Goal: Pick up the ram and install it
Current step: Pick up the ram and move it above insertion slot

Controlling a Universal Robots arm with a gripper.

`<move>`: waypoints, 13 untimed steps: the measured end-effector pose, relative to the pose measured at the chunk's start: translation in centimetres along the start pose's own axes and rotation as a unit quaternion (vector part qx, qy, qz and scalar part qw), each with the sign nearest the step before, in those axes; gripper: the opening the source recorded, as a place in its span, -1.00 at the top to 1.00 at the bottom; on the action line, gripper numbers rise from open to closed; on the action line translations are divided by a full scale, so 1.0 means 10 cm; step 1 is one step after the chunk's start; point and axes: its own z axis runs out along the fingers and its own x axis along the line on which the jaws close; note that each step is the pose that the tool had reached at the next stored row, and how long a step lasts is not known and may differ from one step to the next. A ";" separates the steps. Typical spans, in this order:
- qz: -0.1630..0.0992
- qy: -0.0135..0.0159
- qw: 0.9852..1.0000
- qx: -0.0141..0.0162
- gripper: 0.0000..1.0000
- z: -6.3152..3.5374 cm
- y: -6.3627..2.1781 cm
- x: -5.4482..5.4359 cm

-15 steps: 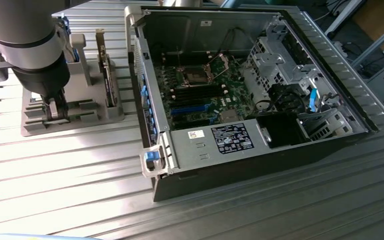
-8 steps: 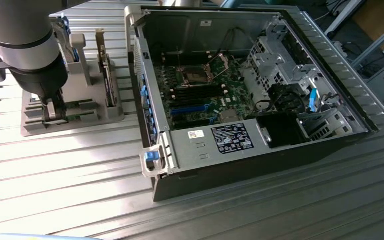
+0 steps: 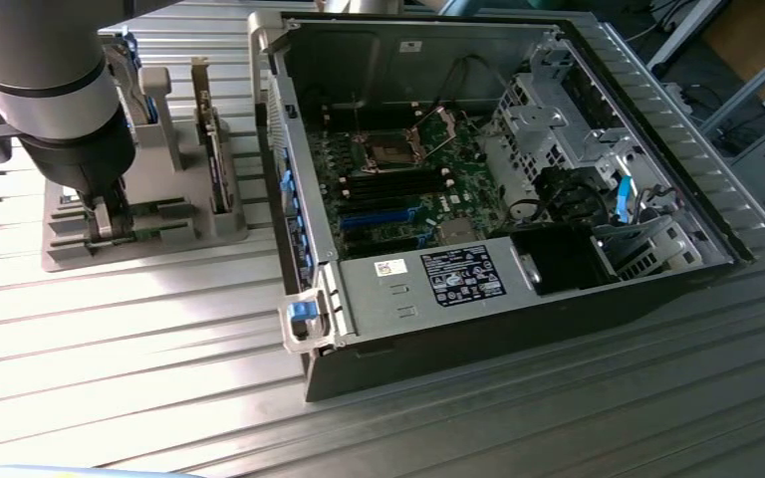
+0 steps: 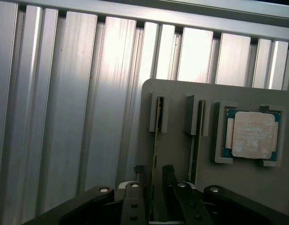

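The ram (image 4: 159, 123) is a thin green stick standing on edge in a slot of the grey holder (image 4: 179, 96). My gripper (image 4: 154, 170) is down over its middle. One black finger stands on each side of the stick, with a narrow gap still showing at both. In the exterior view the gripper (image 3: 104, 225) reaches down into the holder (image 3: 156, 254) at the exterior view's left, beside the open computer case (image 3: 306, 299). The green motherboard (image 3: 416, 204) lies inside the case with dark memory slots (image 3: 389, 185).
A second green stick (image 4: 197, 133) stands in the neighbouring slot. A processor chip (image 4: 253, 135) lies in a pocket of the holder. Upright cards (image 3: 204, 129) stand in the holder close to the case wall. A ribbed metal table (image 3: 130, 368) carries everything.
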 end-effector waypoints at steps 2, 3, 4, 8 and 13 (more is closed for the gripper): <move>0.000 0.000 1.000 0.000 0.69 0.000 0.000 0.00; 0.000 0.000 1.000 0.000 0.69 0.000 0.000 0.00; 0.000 0.000 1.000 0.000 0.75 0.000 0.000 0.00; 0.000 0.000 1.000 0.000 0.75 0.000 0.000 0.00; 0.000 0.000 1.000 0.000 0.75 0.000 0.000 0.00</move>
